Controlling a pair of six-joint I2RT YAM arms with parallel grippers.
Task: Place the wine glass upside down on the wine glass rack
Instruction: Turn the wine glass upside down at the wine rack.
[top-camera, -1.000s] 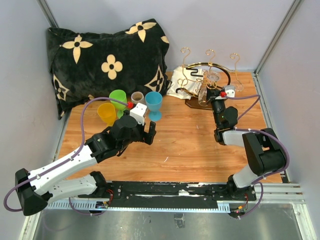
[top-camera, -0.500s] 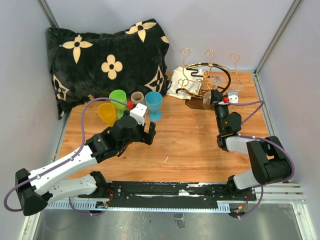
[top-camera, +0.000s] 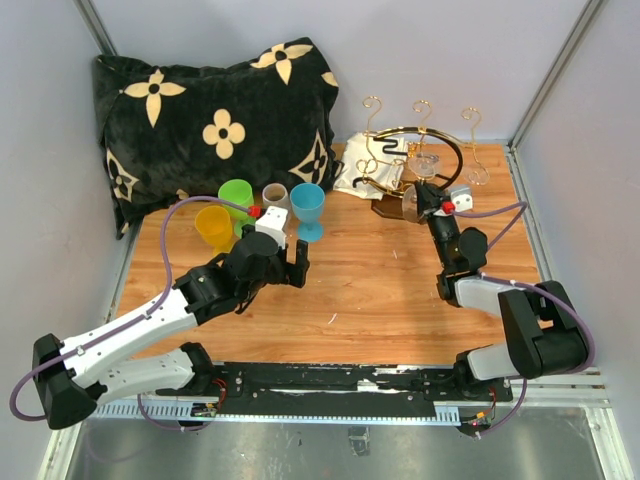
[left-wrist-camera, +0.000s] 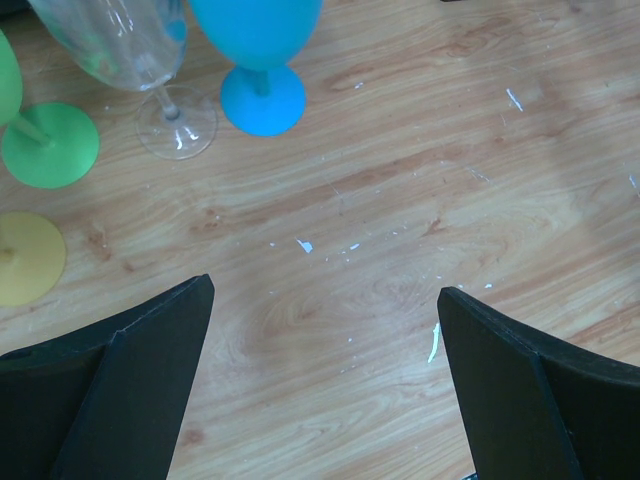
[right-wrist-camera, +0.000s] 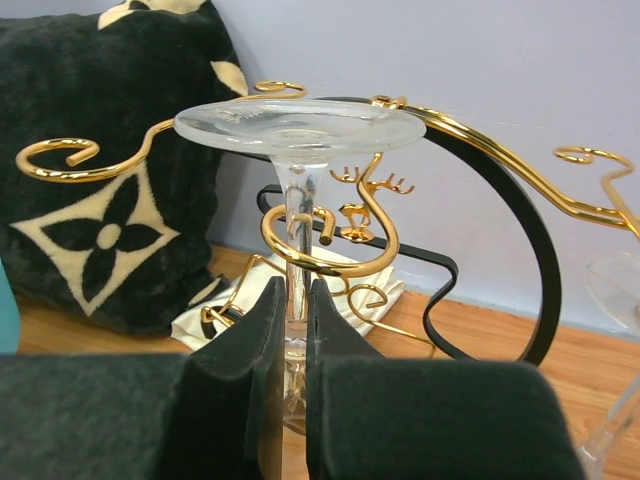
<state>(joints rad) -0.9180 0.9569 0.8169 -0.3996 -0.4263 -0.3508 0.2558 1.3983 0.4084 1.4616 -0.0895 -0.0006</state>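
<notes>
The right gripper (right-wrist-camera: 296, 300) is clamped on the stem of the inverted wine glass (right-wrist-camera: 300, 128), foot uppermost, just ahead among the gold arms of the wine glass rack (right-wrist-camera: 545, 290). The left gripper (left-wrist-camera: 325, 290) has its jaws wide apart above the table (left-wrist-camera: 400, 200).

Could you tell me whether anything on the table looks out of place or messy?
A crumpled white cloth lies bunched against the wine glass rack, partly among its gold wires, which looks untidy. Small white flecks dot the wooden table. Nothing looks spilled or broken.
</notes>
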